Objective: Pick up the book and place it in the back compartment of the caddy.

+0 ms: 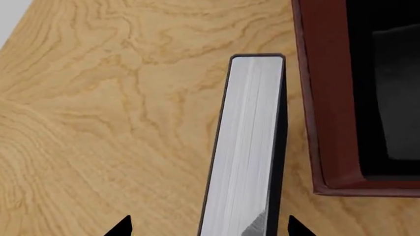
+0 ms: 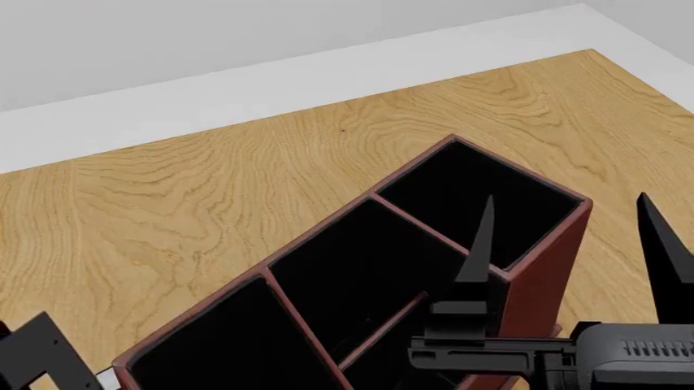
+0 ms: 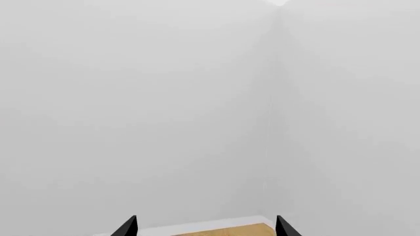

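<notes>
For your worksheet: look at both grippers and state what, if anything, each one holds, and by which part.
The left gripper straddles the book's near end, but contact cannot be told. The right gripper is open and holds nothing.

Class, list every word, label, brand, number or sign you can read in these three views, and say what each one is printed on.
None: no readable text appears in any view.
The book shows only plain white page edges and thin black covers.
The caddy has bare dark red walls and a black interior.
The right gripper and its grey housing carry vent slots only, no lettering.
The wooden table shows just grain.
</notes>
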Controlling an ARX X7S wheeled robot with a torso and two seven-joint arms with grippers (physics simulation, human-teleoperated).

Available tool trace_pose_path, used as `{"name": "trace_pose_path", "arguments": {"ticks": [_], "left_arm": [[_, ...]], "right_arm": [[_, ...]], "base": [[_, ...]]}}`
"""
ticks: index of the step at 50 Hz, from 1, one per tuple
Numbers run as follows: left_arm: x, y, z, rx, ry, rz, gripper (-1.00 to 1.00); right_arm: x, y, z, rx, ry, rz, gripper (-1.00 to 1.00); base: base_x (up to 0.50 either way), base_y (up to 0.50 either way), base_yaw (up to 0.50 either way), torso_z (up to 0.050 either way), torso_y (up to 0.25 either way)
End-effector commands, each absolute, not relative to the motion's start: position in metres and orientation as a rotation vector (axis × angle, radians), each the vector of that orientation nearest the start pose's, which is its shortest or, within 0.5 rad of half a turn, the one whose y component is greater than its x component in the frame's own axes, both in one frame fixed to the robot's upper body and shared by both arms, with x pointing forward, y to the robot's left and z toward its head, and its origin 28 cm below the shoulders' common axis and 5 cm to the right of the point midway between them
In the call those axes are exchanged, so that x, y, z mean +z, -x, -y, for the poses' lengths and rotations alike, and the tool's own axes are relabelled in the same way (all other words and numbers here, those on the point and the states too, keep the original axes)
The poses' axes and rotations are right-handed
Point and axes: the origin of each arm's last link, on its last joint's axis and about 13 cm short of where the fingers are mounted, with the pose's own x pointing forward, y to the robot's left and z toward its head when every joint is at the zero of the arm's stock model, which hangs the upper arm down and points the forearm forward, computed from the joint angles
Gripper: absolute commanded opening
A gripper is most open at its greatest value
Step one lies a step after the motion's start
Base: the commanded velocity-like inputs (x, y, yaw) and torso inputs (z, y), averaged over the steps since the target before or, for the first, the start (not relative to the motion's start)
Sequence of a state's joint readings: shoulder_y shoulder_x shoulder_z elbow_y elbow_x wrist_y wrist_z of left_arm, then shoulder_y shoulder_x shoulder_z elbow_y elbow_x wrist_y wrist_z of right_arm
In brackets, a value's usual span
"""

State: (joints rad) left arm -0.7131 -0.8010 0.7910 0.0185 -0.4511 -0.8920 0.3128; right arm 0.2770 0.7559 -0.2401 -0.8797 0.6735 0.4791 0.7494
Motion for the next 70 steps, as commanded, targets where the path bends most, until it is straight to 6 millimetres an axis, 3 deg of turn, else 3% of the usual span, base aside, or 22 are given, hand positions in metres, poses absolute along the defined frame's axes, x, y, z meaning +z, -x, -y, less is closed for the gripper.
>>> {"name": "trace_pose_path", "arguments": {"ticks": [1, 27, 28, 43, 70], "left_arm": [[0.105, -0.282, -0.32, -0.515, -0.608, -0.742, 1.0], [0.091, -0.289, -0.319, -0.486, -0.605, -0.754, 1.0], [0.091, -0.289, -0.319, -0.481, -0.597, -0.75, -1.0], [0.1, -0.298, -0.315, -0.412, -0.661, -0.628, -1.0], [0.105, -0.296, -0.341, -0.231, -0.608, -0.6, -1.0]], "right_arm": [[0.195, -0.182, 0.125, -0.043, 0.11, 0.381, 1.0], [0.194, -0.183, 0.125, -0.041, 0.111, 0.378, 1.0], [0.194, -0.183, 0.125, -0.041, 0.11, 0.378, 1.0], [0.194, -0.184, 0.125, -0.036, 0.109, 0.378, 1.0], [0.193, -0.187, 0.122, -0.021, 0.119, 0.372, 1.0]], "base": [[0.0, 0.0, 0.0, 0.0, 0.0], [0.0, 0.0, 0.0, 0.0, 0.0], [0.0, 0.0, 0.0, 0.0, 0.0], [0.0, 0.0, -0.01, 0.0, -0.005], [0.0, -0.01, -0.01, 0.0, -0.008]]}}
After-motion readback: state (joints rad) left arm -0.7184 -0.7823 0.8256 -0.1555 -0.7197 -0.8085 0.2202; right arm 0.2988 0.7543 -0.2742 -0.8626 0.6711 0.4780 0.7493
